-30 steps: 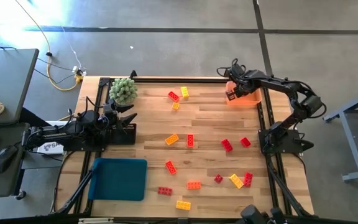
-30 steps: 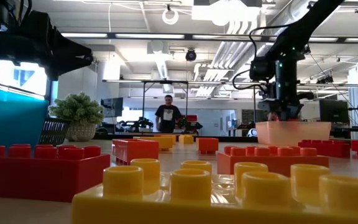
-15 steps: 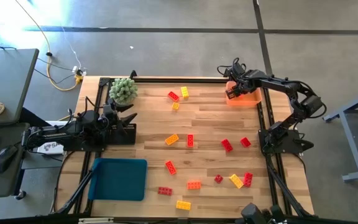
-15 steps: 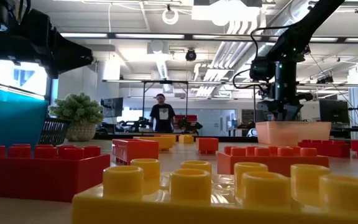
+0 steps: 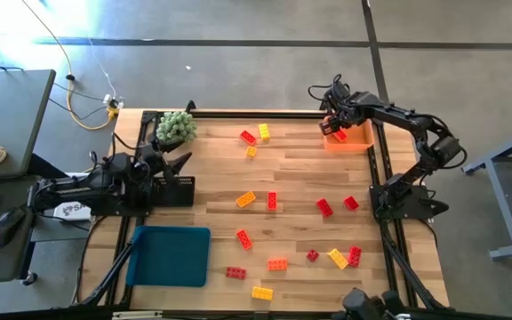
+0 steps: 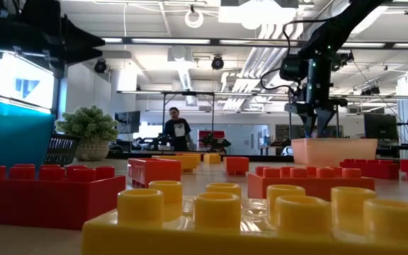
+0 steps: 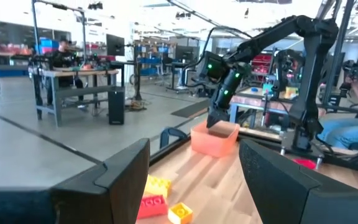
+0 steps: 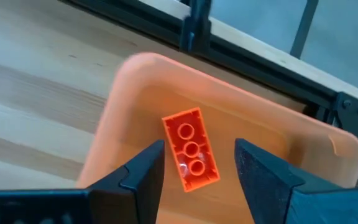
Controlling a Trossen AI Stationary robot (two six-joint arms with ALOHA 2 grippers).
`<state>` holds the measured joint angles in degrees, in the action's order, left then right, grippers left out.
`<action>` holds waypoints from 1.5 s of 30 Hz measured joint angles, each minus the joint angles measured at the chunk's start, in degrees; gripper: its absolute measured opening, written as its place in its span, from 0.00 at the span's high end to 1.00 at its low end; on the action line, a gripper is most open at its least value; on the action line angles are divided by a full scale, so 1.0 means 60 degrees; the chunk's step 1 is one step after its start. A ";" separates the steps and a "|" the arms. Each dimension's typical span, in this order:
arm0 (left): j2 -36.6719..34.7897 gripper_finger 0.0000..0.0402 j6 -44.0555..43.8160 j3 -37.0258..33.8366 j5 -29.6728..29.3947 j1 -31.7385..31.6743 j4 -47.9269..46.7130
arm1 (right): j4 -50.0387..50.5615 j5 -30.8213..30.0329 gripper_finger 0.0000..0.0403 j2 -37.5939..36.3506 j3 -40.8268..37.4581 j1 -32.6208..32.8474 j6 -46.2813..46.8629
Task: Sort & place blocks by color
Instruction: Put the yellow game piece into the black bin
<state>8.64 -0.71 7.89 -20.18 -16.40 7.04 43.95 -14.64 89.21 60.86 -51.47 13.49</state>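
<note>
My right gripper [image 5: 335, 132] hangs open over the orange tray [image 5: 359, 140] at the table's far right corner. An orange block [image 8: 190, 149] lies flat on the tray's floor below the fingers, which are clear of it, and shows three round holes. Several red, orange and yellow blocks lie loose on the wood, among them a red one [image 5: 248, 137], a yellow one [image 5: 263, 132] and an orange one [image 5: 245, 199]. My left gripper [image 5: 181, 164] waits open at the table's left side, pointing right.
A green plant ball [image 5: 175, 129] stands at the far left corner and a blue tray [image 5: 169, 255] lies at the near left. A black basket [image 6: 61, 150] sits by the left arm. A person [image 6: 178, 133] stands in the room beyond the table.
My right gripper has opened and let go of the orange block, which now lies in the orange tray. The gripper has then risen a little above the tray. My left gripper has also risen slightly.
</note>
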 joint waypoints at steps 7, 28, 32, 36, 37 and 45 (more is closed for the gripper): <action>0.1249 0.41 0.0071 0.1057 0.0000 0.0000 0.0003 | 0.0044 -0.0064 0.55 0.0000 0.0397 0.0571 -0.0021; 0.7308 0.41 -0.2650 0.5388 0.0846 0.0320 -0.3565 | 0.0472 -0.0702 0.55 -0.0004 0.1781 0.1287 -0.0330; 0.8444 0.41 -0.2937 0.5801 0.1091 0.0720 -0.3467 | 0.0592 -0.0698 0.55 -0.0004 0.1781 0.1294 -0.0330; 0.9495 0.41 -0.2984 0.6215 0.1111 0.1034 -0.3460 | 0.0697 -0.0698 0.55 -0.0004 0.1781 0.1294 -0.0330; 0.9756 0.41 -0.3046 0.6316 0.1111 0.1100 -0.3462 | 0.0728 -0.0698 0.55 -0.0004 0.1781 0.1294 -0.0330; 1.1571 0.41 -0.3223 0.6983 0.1432 0.1529 -0.3460 | 0.0893 -0.0735 0.55 -0.0004 0.1781 0.1294 -0.0330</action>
<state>78.06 -20.05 49.79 -11.60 -7.23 -13.72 49.31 -19.05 89.19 71.55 -43.70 11.51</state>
